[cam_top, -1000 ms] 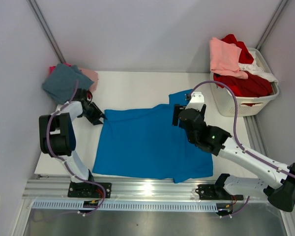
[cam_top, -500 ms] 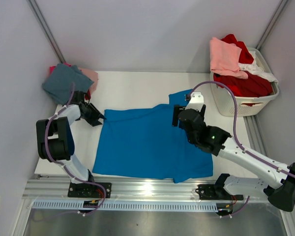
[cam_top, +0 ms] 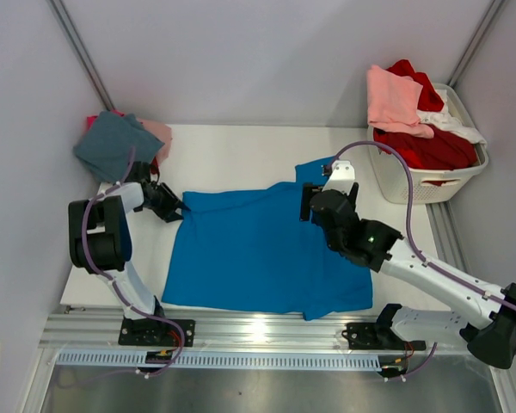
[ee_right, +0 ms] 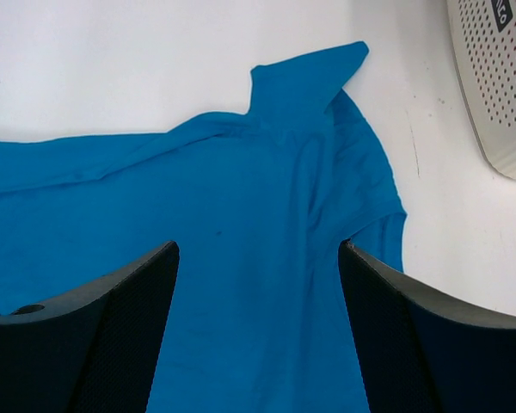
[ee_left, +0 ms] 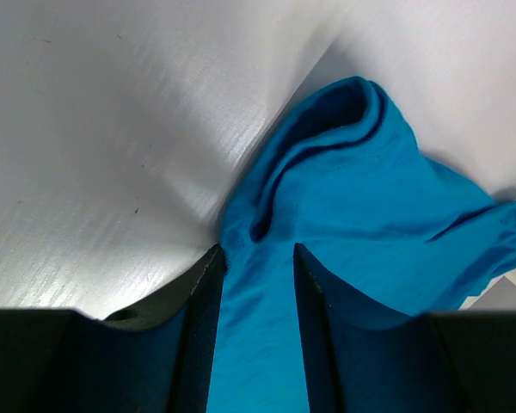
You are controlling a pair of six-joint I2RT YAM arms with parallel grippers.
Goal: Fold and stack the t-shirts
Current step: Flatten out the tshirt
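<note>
A bright blue t-shirt [cam_top: 258,249] lies spread flat across the table, its right sleeve pointing toward the far right. My left gripper [cam_top: 174,211] is at the shirt's far-left corner. In the left wrist view its fingers [ee_left: 256,249] stand partly open over the blue cloth [ee_left: 353,189], which bunches into a fold just past the tips. My right gripper [cam_top: 314,205] hovers above the shirt's right shoulder. Seen from the right wrist, it [ee_right: 258,249] is wide open over the cloth [ee_right: 241,198] and holds nothing.
A white laundry basket [cam_top: 430,185] at the far right holds pink [cam_top: 391,95], red [cam_top: 426,146] and white [cam_top: 460,127] tees; its wall [ee_right: 499,86] shows in the right wrist view. A folded teal tee [cam_top: 112,142] lies over pink [cam_top: 159,131] at the far left.
The left arm's elbow swung out to the left and back, while its gripper stayed at the shirt's corner. The right gripper stayed still. The shirt has not moved.
</note>
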